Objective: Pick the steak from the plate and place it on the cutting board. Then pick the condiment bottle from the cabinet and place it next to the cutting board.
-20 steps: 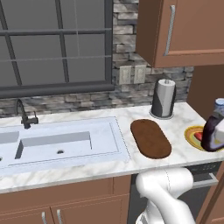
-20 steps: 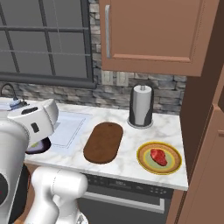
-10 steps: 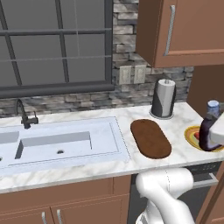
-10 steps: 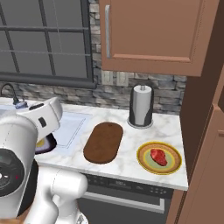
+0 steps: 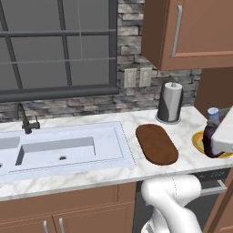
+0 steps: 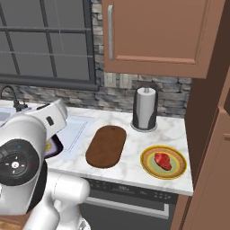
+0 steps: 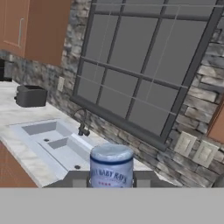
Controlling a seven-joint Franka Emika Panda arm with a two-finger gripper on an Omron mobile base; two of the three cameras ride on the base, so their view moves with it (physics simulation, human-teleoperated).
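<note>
My gripper [image 7: 111,180] is shut on the condiment bottle [image 7: 111,165], whose blue cap and light label stand between the two fingertips. From the left base view the bottle [image 5: 210,136] hangs dark and upright at the right edge, in front of the plate [image 5: 197,141]. The right base view shows a purple sliver of the bottle [image 6: 54,143] behind my arm. The red steak [image 6: 162,161] lies on the yellow-rimmed plate [image 6: 148,165]. The dark brown oval cutting board [image 6: 106,146] lies bare to the left of the plate. The brown cabinet [image 6: 152,31] hangs above with its doors shut.
A paper towel roll [image 6: 145,108] stands behind the board against the stone wall. The sink [image 5: 59,148] with its dark faucet [image 5: 25,119] takes up the counter's left. A tall brown panel [image 6: 209,117] bounds the counter on the right. A toaster [image 7: 30,96] sits far along the counter.
My arm has carried the bottle a little left and lower in the left base view, and it looms larger in the right base view. Steak, plate and board have not moved.
</note>
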